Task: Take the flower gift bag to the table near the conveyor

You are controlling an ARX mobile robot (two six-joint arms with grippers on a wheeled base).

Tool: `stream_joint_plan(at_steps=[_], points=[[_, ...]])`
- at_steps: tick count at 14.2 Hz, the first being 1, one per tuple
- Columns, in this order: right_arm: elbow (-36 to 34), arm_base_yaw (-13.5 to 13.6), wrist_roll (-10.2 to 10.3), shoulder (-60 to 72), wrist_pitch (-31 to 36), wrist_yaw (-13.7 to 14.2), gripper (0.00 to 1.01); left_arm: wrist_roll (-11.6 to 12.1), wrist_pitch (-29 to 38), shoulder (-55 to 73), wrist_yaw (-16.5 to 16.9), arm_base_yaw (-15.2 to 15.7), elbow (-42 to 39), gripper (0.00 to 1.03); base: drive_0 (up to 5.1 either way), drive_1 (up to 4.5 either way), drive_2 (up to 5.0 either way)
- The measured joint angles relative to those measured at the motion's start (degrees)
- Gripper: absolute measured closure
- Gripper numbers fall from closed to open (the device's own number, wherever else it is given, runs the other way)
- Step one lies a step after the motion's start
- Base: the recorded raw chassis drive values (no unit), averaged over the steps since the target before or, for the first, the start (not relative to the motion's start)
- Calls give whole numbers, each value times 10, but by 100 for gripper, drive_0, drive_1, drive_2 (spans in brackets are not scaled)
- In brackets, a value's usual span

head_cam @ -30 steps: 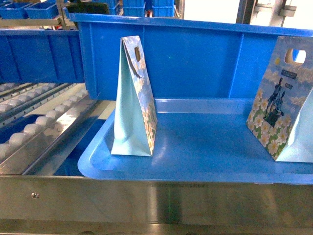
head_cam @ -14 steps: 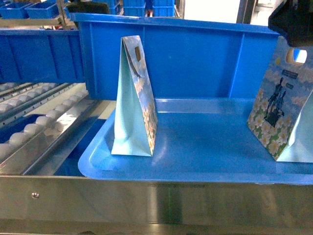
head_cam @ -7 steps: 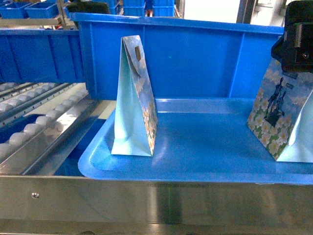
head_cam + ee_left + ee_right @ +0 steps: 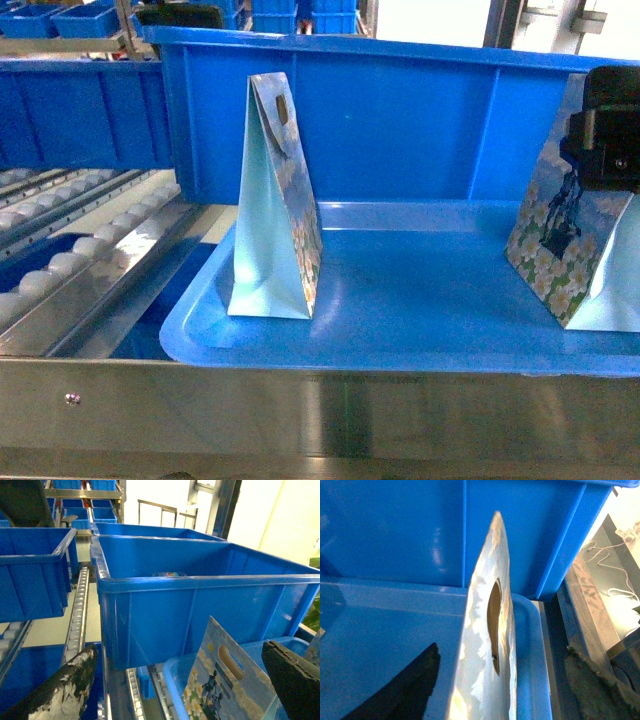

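Head camera looks forward and down at the blue tray (image 4: 400,340) — both wrist cameras sit close, probably sharing its bags.

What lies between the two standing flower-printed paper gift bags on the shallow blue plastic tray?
Only bare tray floor separates the left bag from the right bag, as the head view shows.

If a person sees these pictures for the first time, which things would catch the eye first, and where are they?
Two flower gift bags stand upright on a shallow blue tray: the left bag near its left end, the right bag at the right edge. The right gripper is at the top of the right bag, its open fingers either side of it in the wrist view. A deep blue bin fills the background.
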Motion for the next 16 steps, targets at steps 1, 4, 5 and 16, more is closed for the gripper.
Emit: stream_joint_plan(at_steps=[1, 4, 5, 16], points=[[-7, 3, -13, 7, 4, -2, 39, 0, 0, 0, 0, 0, 0, 5, 0, 0, 0], [-16, 3, -23, 9, 22, -7, 74, 0, 0, 0, 0, 0, 0, 5, 0, 0, 0], [-17, 3, -23, 9, 33, -7, 85, 0, 0, 0, 0, 0, 0, 5, 0, 0, 0], [-75, -2, -22, -65, 73, -14, 99, 0, 0, 0, 0, 0, 0, 5, 0, 0, 0]])
